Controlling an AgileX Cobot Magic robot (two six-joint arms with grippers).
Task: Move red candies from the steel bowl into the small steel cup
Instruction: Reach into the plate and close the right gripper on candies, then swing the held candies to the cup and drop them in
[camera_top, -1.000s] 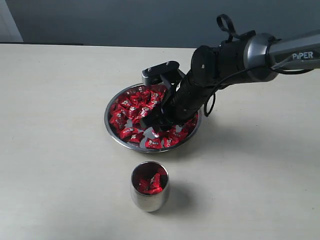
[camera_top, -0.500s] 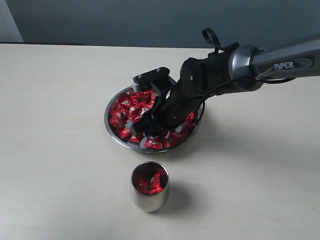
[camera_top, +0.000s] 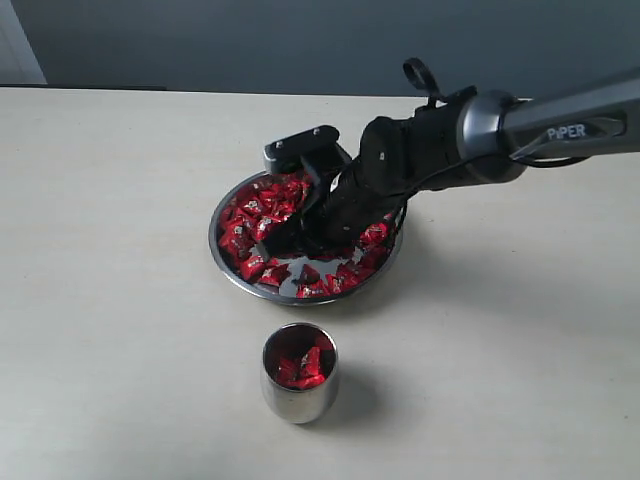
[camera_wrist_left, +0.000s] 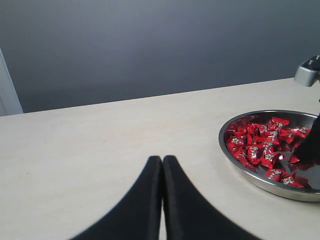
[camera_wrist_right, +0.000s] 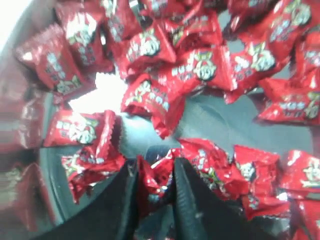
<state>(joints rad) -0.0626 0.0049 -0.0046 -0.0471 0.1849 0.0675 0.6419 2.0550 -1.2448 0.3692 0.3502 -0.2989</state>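
Grasp | your right gripper (camera_wrist_right: 156, 167) pinched a red candy (camera_wrist_right: 151, 179) in steel bowl (camera_top: 216, 240) (left gripper (camera_wrist_left: 162, 162) closed) | next likely needed: lift to small steel cup (camera_top: 298, 396).

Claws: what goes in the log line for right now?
right claw: pinches a candy in bowl | left claw: shut, empty | cup: candies inside

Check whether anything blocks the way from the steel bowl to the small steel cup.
Nothing visible does. Only bare table lies between the steel bowl and the small steel cup, whose mouth is open and partly filled. The right gripper, down in the bowl, has a red candy between its fingers.
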